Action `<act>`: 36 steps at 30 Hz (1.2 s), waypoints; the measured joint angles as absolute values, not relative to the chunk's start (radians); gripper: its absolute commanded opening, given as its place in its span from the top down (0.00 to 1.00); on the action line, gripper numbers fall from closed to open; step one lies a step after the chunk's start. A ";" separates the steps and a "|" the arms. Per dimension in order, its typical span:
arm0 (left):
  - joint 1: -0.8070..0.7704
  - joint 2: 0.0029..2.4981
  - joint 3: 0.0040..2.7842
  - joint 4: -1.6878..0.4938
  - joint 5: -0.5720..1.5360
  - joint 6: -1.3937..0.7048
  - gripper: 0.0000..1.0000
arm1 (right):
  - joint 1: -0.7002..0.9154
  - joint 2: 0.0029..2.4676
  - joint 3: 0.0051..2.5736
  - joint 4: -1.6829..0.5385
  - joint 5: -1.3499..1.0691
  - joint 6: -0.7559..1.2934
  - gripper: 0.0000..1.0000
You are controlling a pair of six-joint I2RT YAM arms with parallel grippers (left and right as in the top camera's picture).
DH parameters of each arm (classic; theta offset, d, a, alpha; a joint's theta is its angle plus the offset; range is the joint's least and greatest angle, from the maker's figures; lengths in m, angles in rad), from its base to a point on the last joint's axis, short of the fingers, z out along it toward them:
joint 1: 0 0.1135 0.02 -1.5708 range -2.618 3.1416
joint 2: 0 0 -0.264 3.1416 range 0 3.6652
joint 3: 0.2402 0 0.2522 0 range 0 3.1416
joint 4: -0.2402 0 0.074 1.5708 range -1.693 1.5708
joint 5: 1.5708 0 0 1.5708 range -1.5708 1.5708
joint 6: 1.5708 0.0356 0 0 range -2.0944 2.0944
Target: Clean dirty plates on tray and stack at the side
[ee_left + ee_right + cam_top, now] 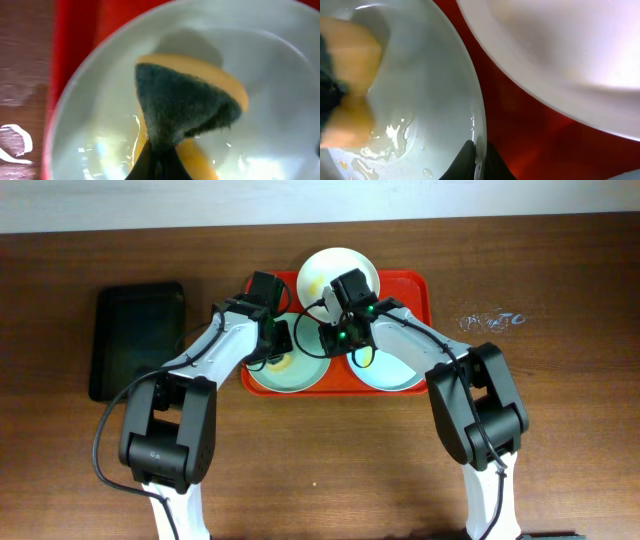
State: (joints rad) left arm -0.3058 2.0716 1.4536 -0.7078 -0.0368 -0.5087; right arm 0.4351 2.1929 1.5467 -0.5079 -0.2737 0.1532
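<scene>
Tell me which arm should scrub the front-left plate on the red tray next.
Left. The left gripper holds the sponge, pressed onto that pale plate. The right gripper carries no sponge; it pinches the plate's rim, apparently steadying it.

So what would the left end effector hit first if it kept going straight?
The sponge it grips leads the way and looks pressed onto the pale plate, so the left end effector would most likely push into that plate's yellow-smeared floor.
</scene>
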 measured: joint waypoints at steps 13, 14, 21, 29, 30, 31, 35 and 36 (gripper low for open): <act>-0.317 2.069 1.511 -0.724 0.083 -0.517 1.00 | 0.440 2.193 1.547 -0.508 -0.285 0.153 0.92; -0.341 2.077 1.511 -0.717 0.099 -0.518 1.00 | 0.440 2.193 1.547 -0.508 -0.285 0.154 0.91; -0.339 2.108 1.536 -0.858 -0.067 -0.521 1.00 | 0.440 2.193 1.547 -0.507 -0.285 0.153 0.92; -0.278 1.933 1.535 -0.916 -0.227 -0.521 1.00 | 0.439 2.193 1.547 -0.508 -0.280 0.149 0.96; -0.275 1.881 1.535 -0.922 -0.224 -0.521 1.00 | 0.439 2.193 1.562 -0.546 -0.273 0.149 0.96; -0.272 1.845 1.535 -0.928 -0.224 -0.521 1.00 | 0.439 2.193 1.573 -0.560 -0.273 0.149 0.96; -0.187 1.736 1.534 -1.028 -0.290 -0.521 1.00 | 0.479 2.143 1.700 -0.779 -0.023 0.130 0.96; -0.148 1.728 1.534 -1.044 -0.312 -0.521 1.00 | 0.514 2.122 1.756 -0.821 0.102 0.123 0.96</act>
